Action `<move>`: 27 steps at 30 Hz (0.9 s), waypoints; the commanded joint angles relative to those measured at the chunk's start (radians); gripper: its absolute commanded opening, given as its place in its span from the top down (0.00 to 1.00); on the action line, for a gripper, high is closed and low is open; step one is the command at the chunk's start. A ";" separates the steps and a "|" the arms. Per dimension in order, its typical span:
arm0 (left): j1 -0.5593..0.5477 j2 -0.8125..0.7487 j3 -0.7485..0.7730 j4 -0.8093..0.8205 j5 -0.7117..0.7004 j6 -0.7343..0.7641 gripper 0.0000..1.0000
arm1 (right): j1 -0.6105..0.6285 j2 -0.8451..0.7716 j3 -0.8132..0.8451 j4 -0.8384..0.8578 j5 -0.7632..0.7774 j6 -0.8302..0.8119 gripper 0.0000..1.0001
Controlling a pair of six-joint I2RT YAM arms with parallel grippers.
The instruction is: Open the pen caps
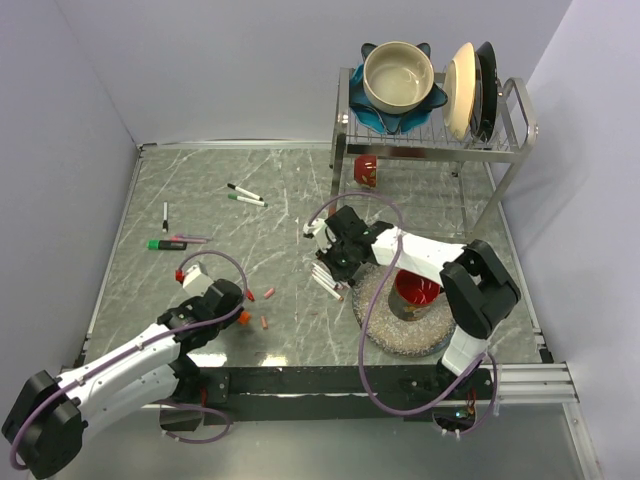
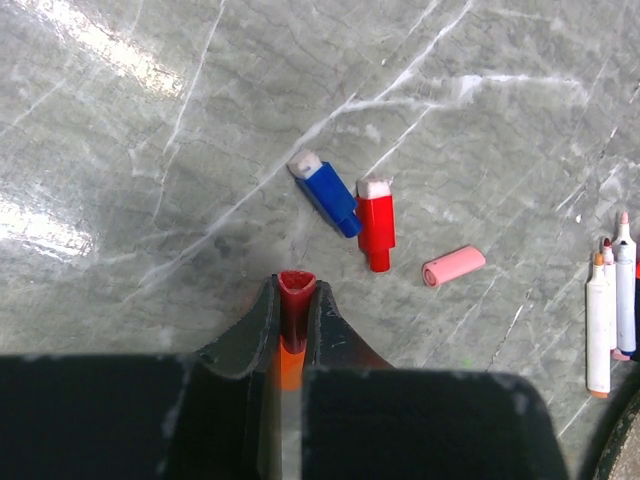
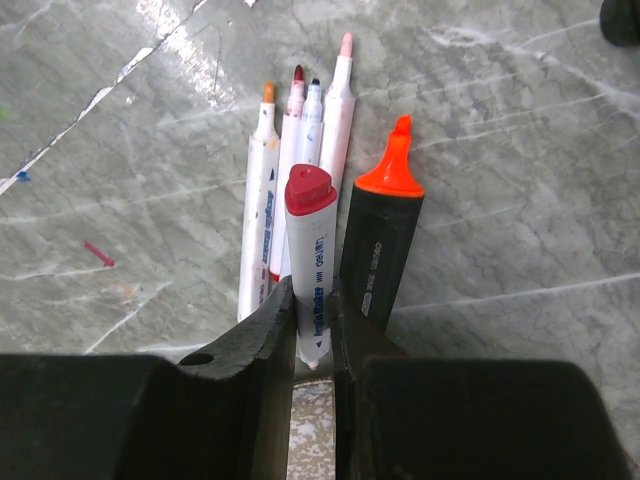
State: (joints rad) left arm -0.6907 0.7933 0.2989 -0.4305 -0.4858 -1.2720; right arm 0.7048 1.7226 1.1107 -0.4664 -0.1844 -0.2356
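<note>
My left gripper (image 2: 296, 285) is shut on a red-orange pen cap (image 2: 296, 300), hollow end forward, just above the table. Loose on the table ahead lie a blue cap (image 2: 330, 192), a red cap (image 2: 376, 220) and a pink cap (image 2: 453, 266). My right gripper (image 3: 311, 290) is shut on a white marker (image 3: 312, 240) with a red butt end; its bare nib points back between the jaws. Below it lie several uncapped white markers (image 3: 262, 200) and a black highlighter (image 3: 380, 250) with a bare orange tip. In the top view the left gripper (image 1: 243, 308) is near-left and the right gripper (image 1: 333, 263) is at mid-table.
Capped markers (image 1: 246, 195), a thin pen (image 1: 165, 216) and a green highlighter (image 1: 165, 245) lie far left. A dish rack (image 1: 500, 150) with bowls and plates stands at the back right, with a red cup (image 1: 366, 170) under it. A red cup (image 1: 412, 292) sits on a woven mat (image 1: 385, 335).
</note>
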 commanded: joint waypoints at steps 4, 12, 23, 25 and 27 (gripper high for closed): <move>0.008 0.018 0.034 0.001 -0.014 -0.006 0.87 | 0.010 0.019 0.055 -0.015 0.022 -0.019 0.75; 0.010 0.034 0.040 -0.001 -0.011 -0.004 0.82 | 0.012 0.023 0.064 -0.029 0.019 -0.019 0.68; 0.011 0.012 0.052 -0.022 -0.008 -0.006 0.69 | 0.012 -0.027 0.069 -0.040 -0.006 -0.034 0.65; 0.011 0.008 0.058 -0.033 -0.011 -0.007 0.65 | 0.010 -0.043 0.069 -0.047 -0.030 -0.048 0.64; 0.011 0.004 0.063 -0.043 -0.016 -0.009 0.62 | 0.012 -0.061 0.066 -0.049 -0.050 -0.053 0.62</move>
State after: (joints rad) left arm -0.6838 0.8177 0.3130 -0.4431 -0.4854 -1.2716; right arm 0.7090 1.7355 1.1332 -0.5049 -0.1902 -0.2607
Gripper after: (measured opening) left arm 0.358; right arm 0.367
